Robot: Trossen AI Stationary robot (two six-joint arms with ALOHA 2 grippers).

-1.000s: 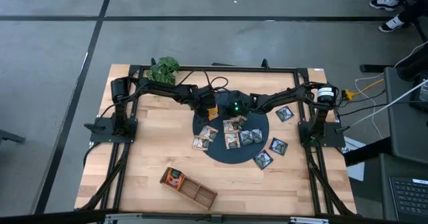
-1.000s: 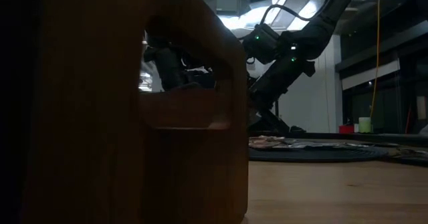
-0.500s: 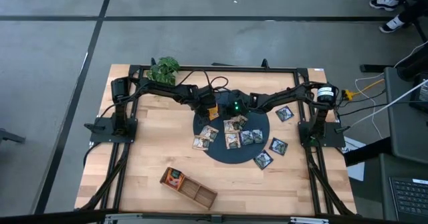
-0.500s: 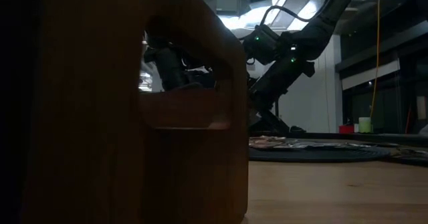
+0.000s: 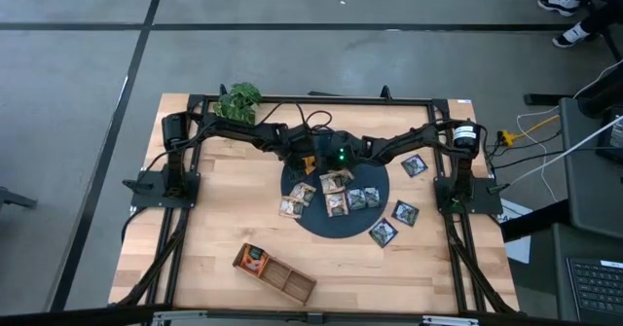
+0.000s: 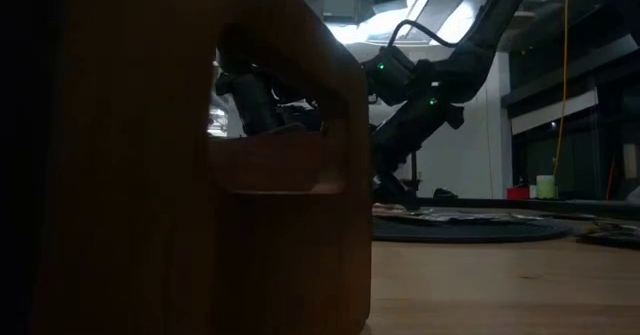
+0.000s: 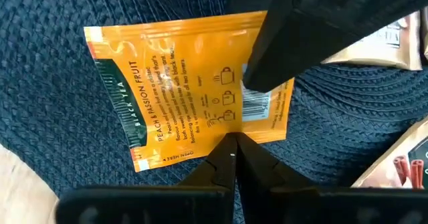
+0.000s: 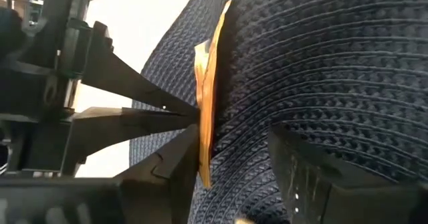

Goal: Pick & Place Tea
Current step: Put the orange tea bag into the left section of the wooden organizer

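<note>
An orange tea sachet point(image 7: 180, 90) lies on the far left part of the round dark mat point(image 5: 336, 219), and in the right wrist view it shows edge-on point(image 8: 208, 70), raised a little off the weave. My left gripper point(image 7: 231, 138) is shut at the sachet's edge. My right gripper point(image 8: 234, 130) is open right beside it, with one finger point(image 7: 287, 43) over the sachet's corner. Whether that finger touches the sachet, I cannot tell. Several more sachets point(image 5: 341, 192), pale and dark, lie flat on the mat. My left gripper has its two shut fingertips on the orange sachet's edge point(image 7: 227, 127), about the middle of that side, and they seem to pinch it. The fingers come slanting down from the table's left. The sachet leans on the mat, and its far part lies on the weave.
A long brown compartment tray point(image 5: 275, 272) lies near the front edge with an orange sachet in one end, and it fills the left of the low view point(image 6: 200, 175). A green plant point(image 5: 239, 98) stands at the far left. Dark sachets point(image 5: 405, 212) lie off the mat to the right.
My right gripper has come down and a little toward the table's left, closer to the orange sachet and my left gripper. The left gripper and the sachet stay where they were.
</note>
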